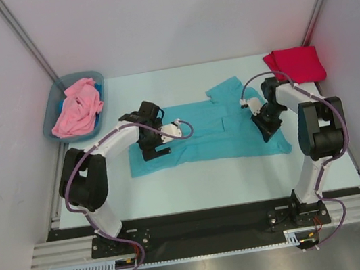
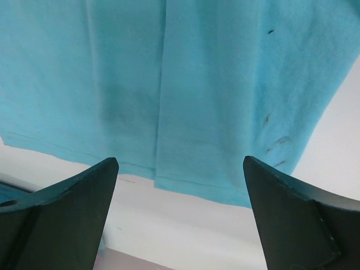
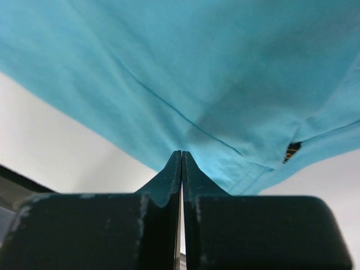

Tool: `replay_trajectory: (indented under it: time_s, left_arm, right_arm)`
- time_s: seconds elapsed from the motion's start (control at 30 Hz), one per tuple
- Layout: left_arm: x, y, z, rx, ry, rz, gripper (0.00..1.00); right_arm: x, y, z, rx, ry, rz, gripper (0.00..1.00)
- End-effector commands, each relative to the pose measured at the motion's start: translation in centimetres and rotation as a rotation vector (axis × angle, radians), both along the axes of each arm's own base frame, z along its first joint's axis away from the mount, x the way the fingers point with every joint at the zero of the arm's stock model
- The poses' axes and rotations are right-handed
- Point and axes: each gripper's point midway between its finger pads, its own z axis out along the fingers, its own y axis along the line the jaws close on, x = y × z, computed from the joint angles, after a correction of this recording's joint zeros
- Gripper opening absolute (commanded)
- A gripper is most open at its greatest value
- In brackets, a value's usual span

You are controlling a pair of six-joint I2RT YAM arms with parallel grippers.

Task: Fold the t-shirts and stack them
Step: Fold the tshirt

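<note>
A teal t-shirt (image 1: 214, 133) lies spread across the middle of the table, its sleeve toward the back. My left gripper (image 1: 157, 153) hangs open over the shirt's left part; in the left wrist view its fingers (image 2: 84, 208) stand wide apart above the teal hem (image 2: 169, 84), nothing between them. My right gripper (image 1: 265, 132) is at the shirt's right part, shut and empty over the teal cloth (image 3: 197, 67), which lies flat under the closed gripper tips (image 3: 181, 152). A folded red t-shirt (image 1: 294, 64) lies at the back right. A crumpled pink t-shirt (image 1: 77, 110) fills the bin.
The grey-blue bin (image 1: 91, 74) stands at the back left corner, against the left wall. White walls close in the table on three sides. Bare table (image 1: 201, 179) runs in front of the teal shirt up to the arm bases.
</note>
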Motion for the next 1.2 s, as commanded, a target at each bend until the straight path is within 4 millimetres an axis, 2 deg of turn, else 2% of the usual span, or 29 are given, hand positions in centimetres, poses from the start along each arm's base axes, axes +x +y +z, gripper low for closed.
replay_trajectory:
  time_s: [0.0, 0.2, 0.27, 0.33, 0.37, 0.4, 0.63, 0.73, 0.87, 0.97, 1.0, 1.03, 1.1, 1.13, 1.17]
  left_arm:
    - [1.7, -0.3, 1.1, -0.022, -0.053, -0.011, 1.00]
    - [2.6, -0.1, 1.8, -0.036, -0.097, 0.009, 1.00]
    - [3.1, 0.9, 2.3, -0.008, -0.137, 0.033, 1.00]
    - [3.6, 1.2, 2.4, -0.010, -0.170, 0.041, 1.00]
    - [3.9, 1.7, 2.6, 0.005, -0.188, 0.053, 1.00]
    - [4.2, 1.7, 2.7, 0.001, -0.203, 0.055, 1.00]
    - [4.6, 2.5, 3.2, 0.014, -0.223, 0.060, 1.00]
    - [4.9, 2.8, 3.3, 0.015, -0.227, 0.061, 1.00]
    - [5.1, 2.9, 3.3, 0.016, -0.227, 0.059, 1.00]
    - [5.2, 2.9, 3.2, 0.016, -0.222, 0.055, 1.00]
    - [5.3, 2.8, 3.2, 0.016, -0.222, 0.055, 1.00]
    - [5.3, 2.8, 3.3, 0.015, -0.223, 0.056, 1.00]
    - [5.3, 2.8, 3.3, 0.015, -0.223, 0.055, 1.00]
    - [5.3, 2.9, 3.5, 0.018, -0.226, 0.055, 1.00]
    - [5.3, 2.9, 3.5, 0.021, -0.227, 0.055, 1.00]
  right_arm:
    - [1.0, -1.6, -1.5, -0.076, -0.079, -0.062, 0.00]
    - [2.1, -2.7, -2.6, -0.110, -0.134, -0.106, 0.00]
    - [2.4, -3.3, -2.7, -0.141, -0.165, -0.115, 0.00]
    - [1.1, -3.9, -3.5, -0.176, -0.152, -0.108, 0.00]
    - [1.4, -5.2, -3.5, -0.200, -0.181, -0.129, 0.00]
    - [0.0, -5.7, -4.3, -0.221, -0.156, -0.124, 0.00]
    - [-3.3, -9.4, -5.3, -0.295, -0.101, -0.106, 0.00]
    - [-3.7, -11.0, -5.7, -0.318, -0.078, -0.113, 0.00]
    - [-2.9, -12.8, -5.5, -0.336, -0.078, -0.131, 0.00]
    - [-2.4, -12.8, -5.4, -0.329, -0.069, -0.133, 0.00]
    - [-1.6, -12.7, -5.0, -0.320, -0.087, -0.135, 0.00]
    - [-1.8, -12.4, -5.0, -0.309, -0.064, -0.135, 0.00]
    - [-0.4, -11.5, -3.8, -0.269, -0.089, -0.125, 0.00]
    - [-0.8, -10.7, -3.3, -0.240, -0.065, -0.114, 0.00]
    - [-0.2, -9.4, -2.6, -0.206, -0.081, -0.094, 0.07]
